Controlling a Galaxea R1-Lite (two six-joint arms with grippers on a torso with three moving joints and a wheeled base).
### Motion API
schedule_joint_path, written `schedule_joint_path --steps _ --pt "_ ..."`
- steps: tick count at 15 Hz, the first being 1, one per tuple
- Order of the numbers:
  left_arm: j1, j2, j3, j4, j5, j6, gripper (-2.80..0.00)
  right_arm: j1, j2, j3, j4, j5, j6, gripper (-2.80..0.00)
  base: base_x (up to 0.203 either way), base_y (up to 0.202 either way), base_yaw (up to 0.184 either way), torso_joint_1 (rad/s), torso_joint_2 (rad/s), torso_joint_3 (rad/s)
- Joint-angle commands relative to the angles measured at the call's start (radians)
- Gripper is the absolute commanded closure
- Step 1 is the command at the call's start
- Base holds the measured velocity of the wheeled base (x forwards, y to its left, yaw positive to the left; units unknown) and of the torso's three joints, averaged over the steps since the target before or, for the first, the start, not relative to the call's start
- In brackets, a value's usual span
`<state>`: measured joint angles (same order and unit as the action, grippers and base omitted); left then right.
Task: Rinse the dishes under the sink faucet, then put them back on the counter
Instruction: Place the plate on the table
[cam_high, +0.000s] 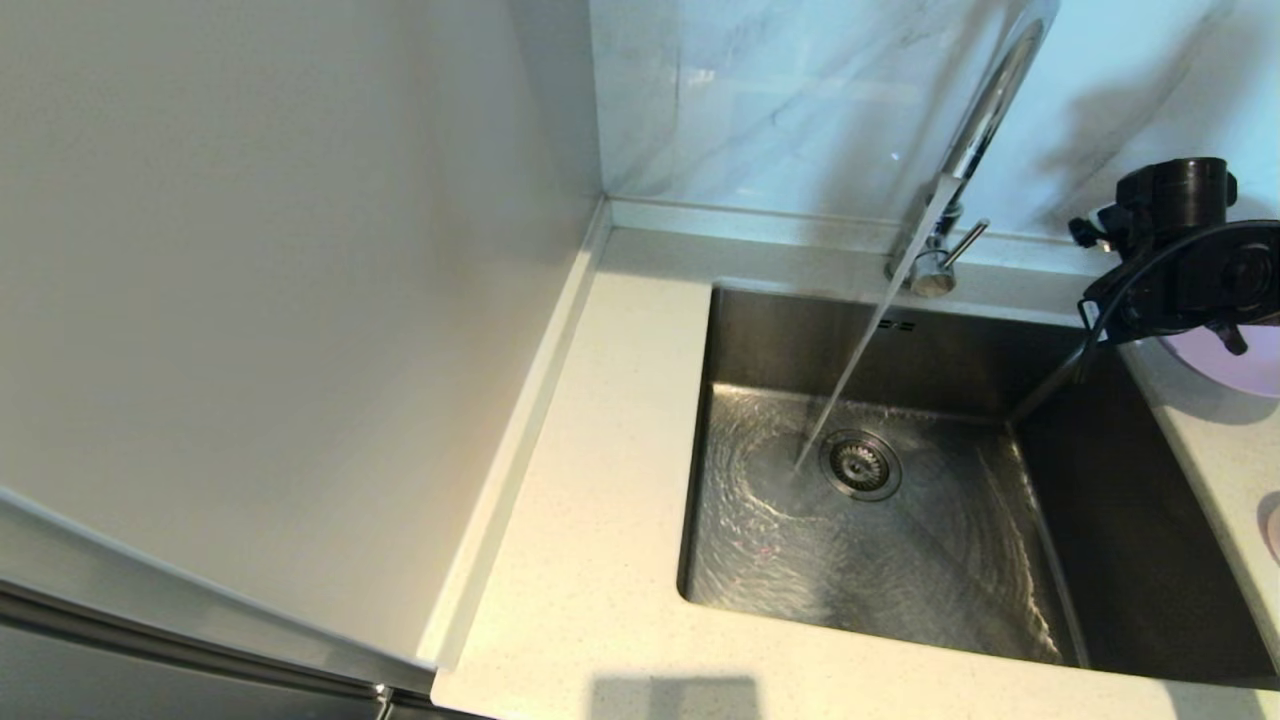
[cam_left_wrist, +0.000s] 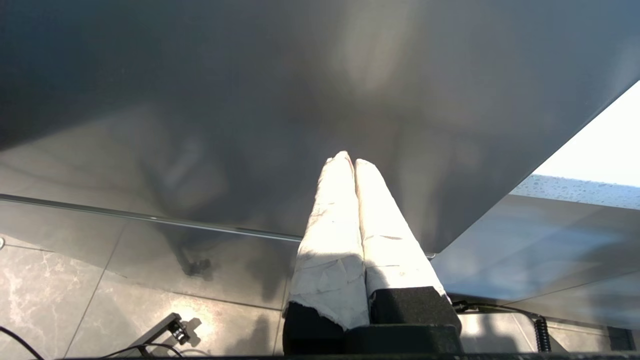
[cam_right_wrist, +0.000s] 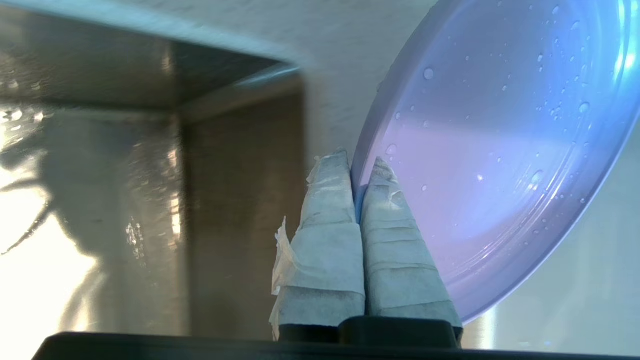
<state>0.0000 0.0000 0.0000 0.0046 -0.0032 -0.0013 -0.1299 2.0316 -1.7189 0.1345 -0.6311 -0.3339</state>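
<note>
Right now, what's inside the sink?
Inside the sink: only running water landing beside the strainer drain. The lavender plate, pinched by the right gripper, is over the counter.

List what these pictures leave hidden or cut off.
- Head view: the right claw's fingers, hidden behind the arm's black wrist; most of the lavender plate, covered by that wrist and cut by the frame edge.
- Head view: the pink dish, only a sliver at the edge.
- Head view: the top of the tap's curved neck, cut off at the top.
- Left claw: absent from the head view.
</note>
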Motion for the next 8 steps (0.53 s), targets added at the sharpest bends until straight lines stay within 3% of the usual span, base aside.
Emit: schedule_joint_path --steps 1,3,8 --pt "0.000 0.000 0.000 0.000 0.000 0.000 0.00 -0.013 -0.014 -0.008 0.003 0.001 -0.065 0.00 0.000 0.000 0.000 0.000 0.00 0.000" --pt "0.000 0.000 0.000 0.000 -0.001 0.000 0.00 -0.027 -0.005 0.028 -0.004 -0.004 -0.192 0.00 0.000 0.000 0.000 0.000 0.00 0.000" --pt "0.000 0.000 0.000 0.000 0.000 0.000 0.00 -0.032 0.028 -0.029 -0.190 -0.015 -0.290 0.00 0.000 0.000 0.000 0.000 0.00 0.000"
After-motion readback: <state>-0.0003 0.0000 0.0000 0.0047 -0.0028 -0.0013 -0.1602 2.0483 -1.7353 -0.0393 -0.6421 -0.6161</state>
